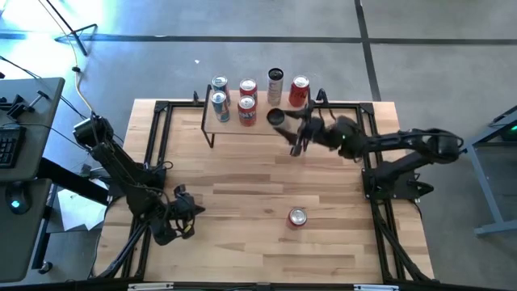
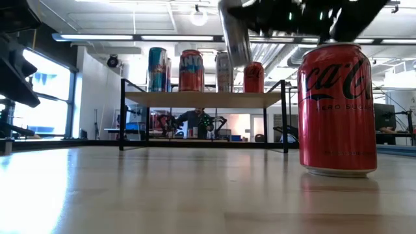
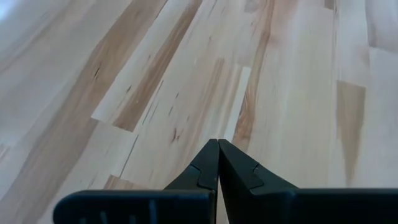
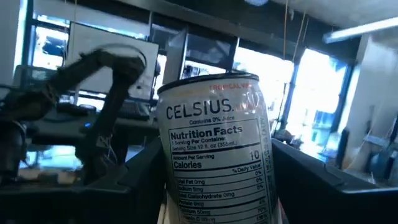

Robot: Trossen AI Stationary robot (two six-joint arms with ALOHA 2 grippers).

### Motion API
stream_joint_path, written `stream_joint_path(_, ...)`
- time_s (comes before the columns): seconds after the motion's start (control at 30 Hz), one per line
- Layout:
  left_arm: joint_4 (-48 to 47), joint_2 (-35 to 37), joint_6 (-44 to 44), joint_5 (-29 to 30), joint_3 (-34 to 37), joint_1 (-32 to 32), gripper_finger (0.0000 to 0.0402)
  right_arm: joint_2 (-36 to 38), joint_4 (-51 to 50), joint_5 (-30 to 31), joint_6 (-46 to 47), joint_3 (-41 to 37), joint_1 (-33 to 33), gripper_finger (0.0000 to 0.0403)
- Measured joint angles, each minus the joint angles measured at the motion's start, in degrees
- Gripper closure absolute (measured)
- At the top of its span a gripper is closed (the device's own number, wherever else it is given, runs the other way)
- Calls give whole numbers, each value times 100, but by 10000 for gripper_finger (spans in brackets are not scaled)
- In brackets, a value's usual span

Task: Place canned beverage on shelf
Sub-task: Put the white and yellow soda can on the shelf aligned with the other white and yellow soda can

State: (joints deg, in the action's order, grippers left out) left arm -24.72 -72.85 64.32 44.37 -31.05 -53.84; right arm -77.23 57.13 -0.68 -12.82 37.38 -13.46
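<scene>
Your right gripper (image 1: 284,121) is holding a white Celsius can (image 4: 214,149) above the right end of the shelf (image 1: 258,123). Its fingers (image 4: 140,177) are standing partly open, one on each side of the can. In the low view the can (image 2: 234,32) is hanging tilted, clear of the shelf top (image 2: 205,99), so it is not yet set down.

The shelf is sitting at the far edge of the worktop (image 1: 242,186). Two blue cans (image 1: 219,97), two red cans (image 1: 247,101), a silver can (image 1: 275,85) and another red can (image 1: 299,90) are standing on or just behind it; you cannot tell which from above.

A red Coca-Cola can (image 1: 297,217) is standing upright on the worktop, well apart from the shelf.

Your left gripper (image 1: 179,218) is waiting near the worktop's near-left corner, its fingers (image 3: 239,171) pressed together and holding nothing.
</scene>
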Motion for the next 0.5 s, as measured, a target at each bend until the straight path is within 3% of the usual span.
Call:
stream_joint_path(0.17, 91, -1, -74, 6, 0, 102, 401, -462, 887, -758, 825, -75, -876, 168)
stream_joint_path(0.5, 270, -1, -248, -33, 0, 170, 401, -1447, 1323, -875, 1126, 167, -1251, 168)
